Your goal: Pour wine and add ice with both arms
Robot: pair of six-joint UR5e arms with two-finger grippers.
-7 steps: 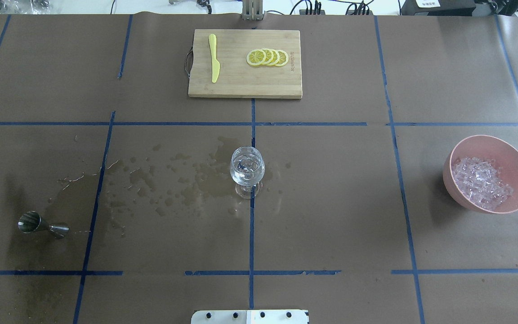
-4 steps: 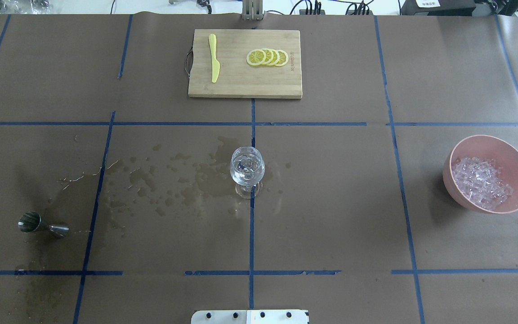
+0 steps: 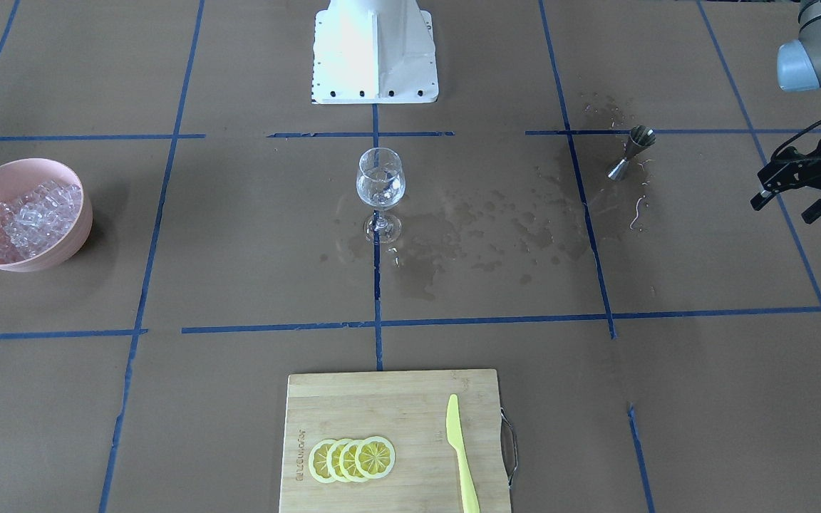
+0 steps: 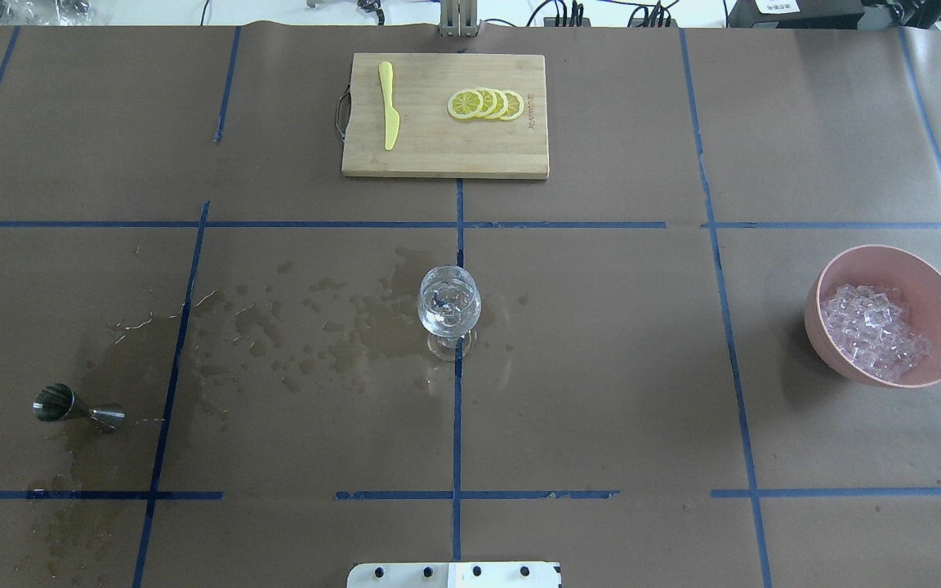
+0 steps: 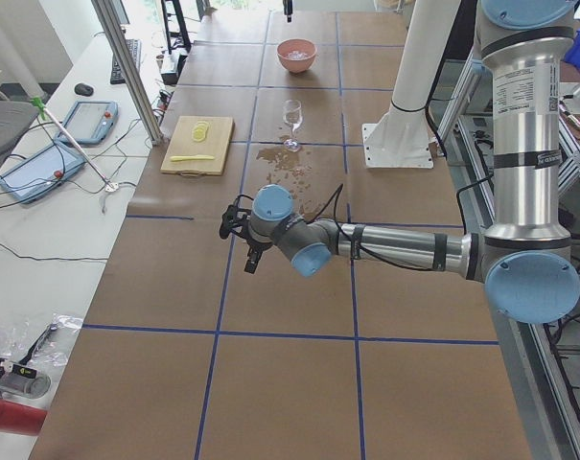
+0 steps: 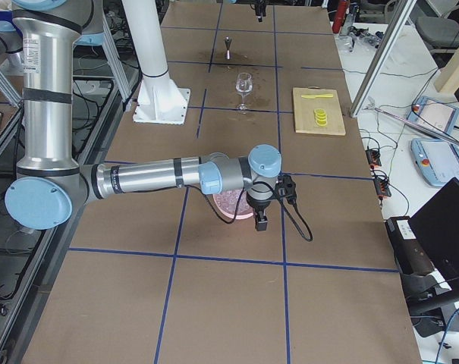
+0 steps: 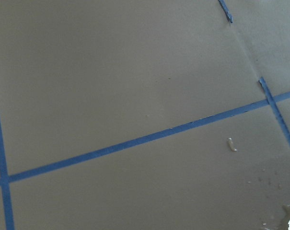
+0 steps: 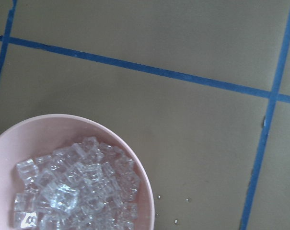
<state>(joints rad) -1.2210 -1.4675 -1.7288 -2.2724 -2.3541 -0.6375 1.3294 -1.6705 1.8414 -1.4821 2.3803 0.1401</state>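
A clear wine glass (image 4: 449, 306) stands mid-table, also seen from the front (image 3: 380, 182). It holds clear glassy contents, and I cannot separate wine from ice in it. More ice (image 4: 875, 331) is heaped in a pink bowl (image 4: 895, 255) at the right, and my right wrist view looks down on that ice (image 8: 73, 191). A steel jigger (image 4: 74, 407) sits at the left. My left gripper (image 3: 781, 212) hovers open and empty beyond the jigger at the table's left edge. The right gripper (image 6: 261, 220) hangs beside the bowl, open and empty.
Wet stains (image 4: 307, 327) spread over the brown paper between jigger and glass. A wooden cutting board (image 4: 519, 155) with lemon slices (image 4: 485, 104) and a yellow knife (image 4: 389, 106) lies at the far side. The white pedestal (image 3: 375, 50) stands at the near edge.
The left gripper has slid along the table's left edge toward the far side, almost out of the overhead view. Glass, jigger and bowl have not moved.
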